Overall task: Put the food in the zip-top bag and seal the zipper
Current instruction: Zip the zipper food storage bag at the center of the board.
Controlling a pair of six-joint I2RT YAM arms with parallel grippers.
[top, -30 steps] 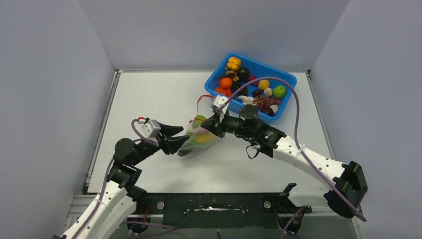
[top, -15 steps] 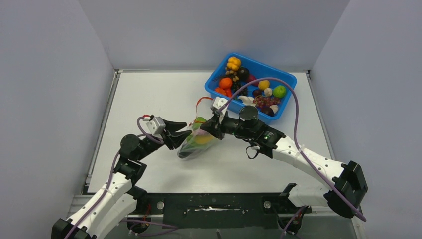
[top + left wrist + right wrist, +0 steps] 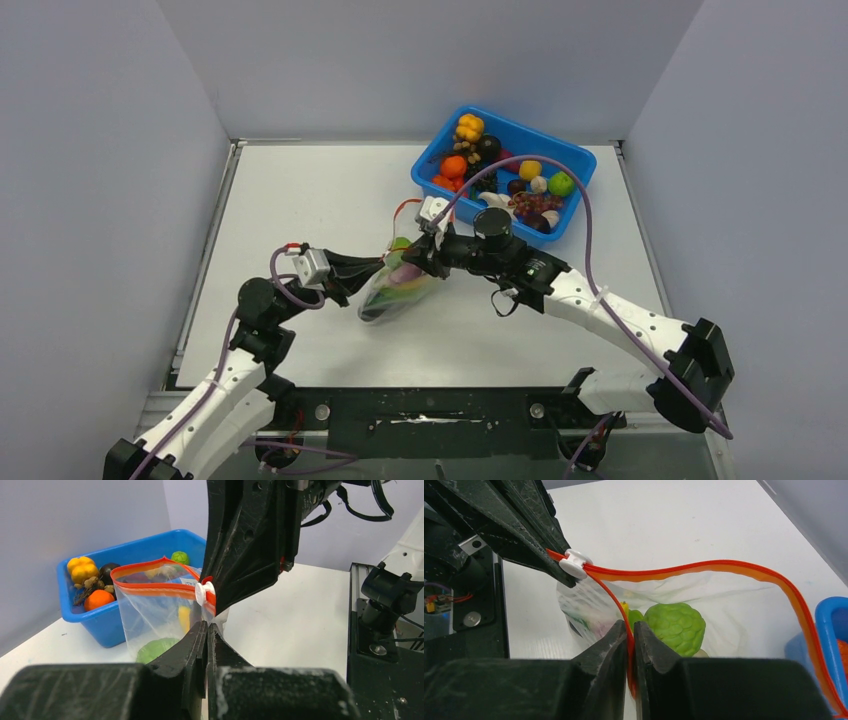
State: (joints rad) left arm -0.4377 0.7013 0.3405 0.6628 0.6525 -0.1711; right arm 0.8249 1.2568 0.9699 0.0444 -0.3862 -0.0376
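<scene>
The clear zip-top bag (image 3: 393,296) hangs between both grippers near the table's middle, its mouth gaping. Its red-orange zipper (image 3: 724,565) carries a white slider (image 3: 576,562) at the left end. My right gripper (image 3: 630,627) is shut on the zipper strip just past the slider. My left gripper (image 3: 206,626) is shut on the bag's side edge right under the slider (image 3: 204,592). Food sits inside the bag: a bumpy green fruit (image 3: 676,627), a yellow piece (image 3: 184,617) and a green one (image 3: 155,650). From above, the left gripper (image 3: 378,268) and right gripper (image 3: 410,262) almost meet.
A blue bin (image 3: 575,160) holding several more toy fruits and vegetables stands at the back right, close behind the bag. The right arm's purple cable (image 3: 590,230) arcs over the bin. Grey walls close in the table on three sides.
My left gripper has moved right up to the bag and gone from open to shut on its edge. The right gripper with the zipper has hardly moved.
</scene>
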